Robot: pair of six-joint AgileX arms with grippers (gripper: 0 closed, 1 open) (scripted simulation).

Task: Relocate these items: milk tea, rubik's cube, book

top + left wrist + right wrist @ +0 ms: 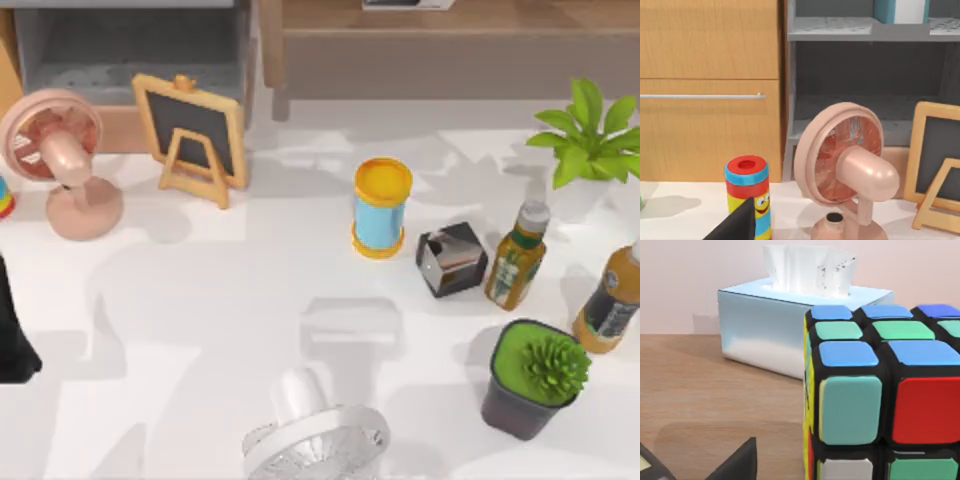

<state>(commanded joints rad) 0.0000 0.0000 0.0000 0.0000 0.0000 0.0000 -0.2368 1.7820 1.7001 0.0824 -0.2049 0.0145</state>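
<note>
From above, my left arm [15, 335] is a dark shape at the table's left edge, near the pink fan [62, 160]. I cannot tell from any view whether my left pincer is spread or pressed together; my left wrist camera catches just one dark fingertip [737, 225] low in front of a striped can [748, 195] with a red top and a cartoon face.

That same wrist camera sees things the overhead one misses: a wooden cabinet [707, 90] with a long metal handle, and grey shelves [865, 75] behind the pink fan, with the little chalkboard easel [935, 170] at the side. The easel also stands beside the fan in the top view.

The top view lays out the white table [200, 300]: a blue can with yellow ends [381, 208] near the middle, a shiny dark grey cube [451, 259] just beside it, two tea bottles [517, 255] toward the right, a leafy plant [590, 135] at the far right, a succulent in a dark pot [530, 380], and a white fan [315, 435] at the near edge.

My right wrist camera shows the rubik's cube [885, 395] close up, sitting on a wooden surface [715, 405], with a pale tissue box [790, 325] behind it. One dark fingertip [737, 462] of my right pincer sits low beside the cube, apart from it; whether that pincer is spread I cannot tell.
</note>
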